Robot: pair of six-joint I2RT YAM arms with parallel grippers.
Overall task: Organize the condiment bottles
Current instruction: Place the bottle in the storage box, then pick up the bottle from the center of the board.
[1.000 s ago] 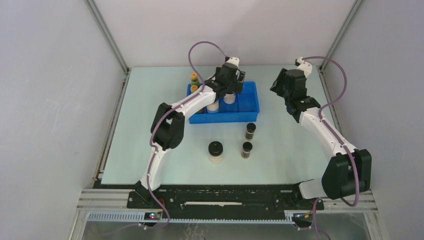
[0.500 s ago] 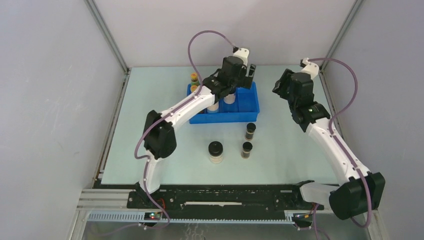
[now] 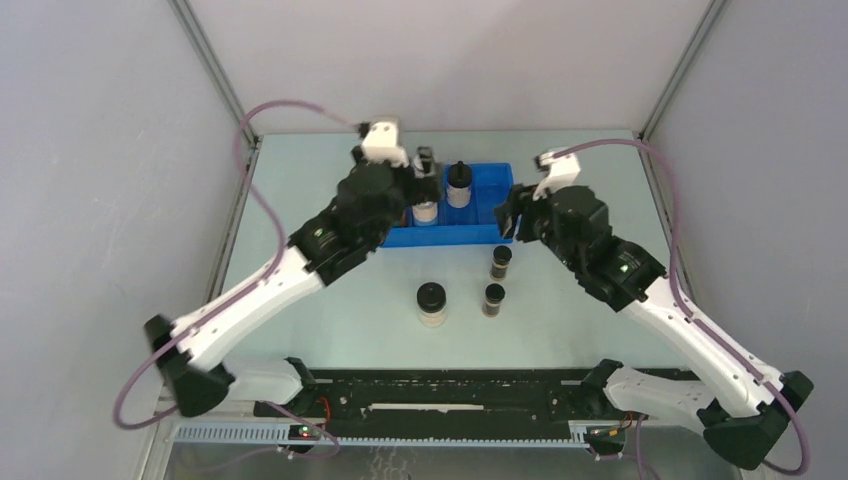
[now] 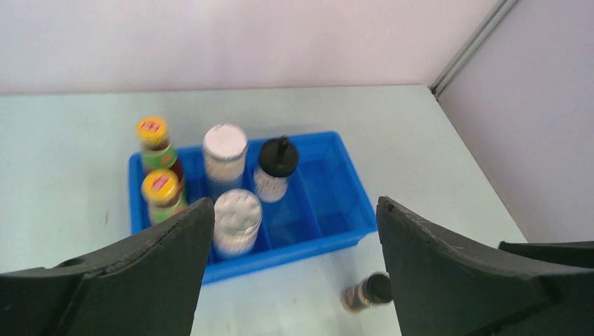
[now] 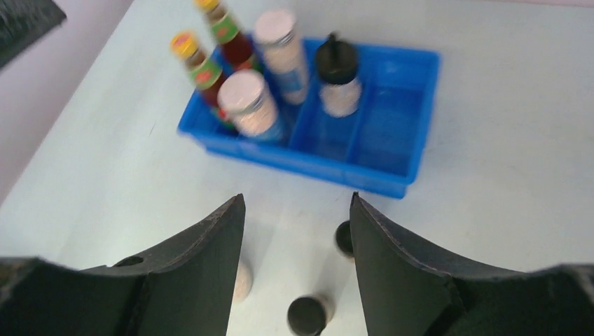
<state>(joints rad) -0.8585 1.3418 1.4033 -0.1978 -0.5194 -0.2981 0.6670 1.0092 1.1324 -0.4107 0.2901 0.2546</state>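
Judging the jar [image 3: 431, 303] at lower centre light but slick, I favoured its waist, while left gripper [image 4: 294, 210] and right gripper [image 5: 295, 204] gaped empty.

This is a robotics lab test cell rather than a lived-in room. Plain pale panels [image 3: 100, 200] close in the left, right and far sides, and bare aluminium posts [image 3: 214, 72] run up the far corners. On the pale green worktop [image 3: 300, 300], the left arm [image 3: 260, 295] and right arm [image 3: 690, 330], both white and black, are bolted to a black rail [image 3: 520, 395] along the near edge. Purple cables [image 3: 300, 104] loop from their wrists, and a slotted cable duct [image 3: 240, 433] runs nearer than the rail.
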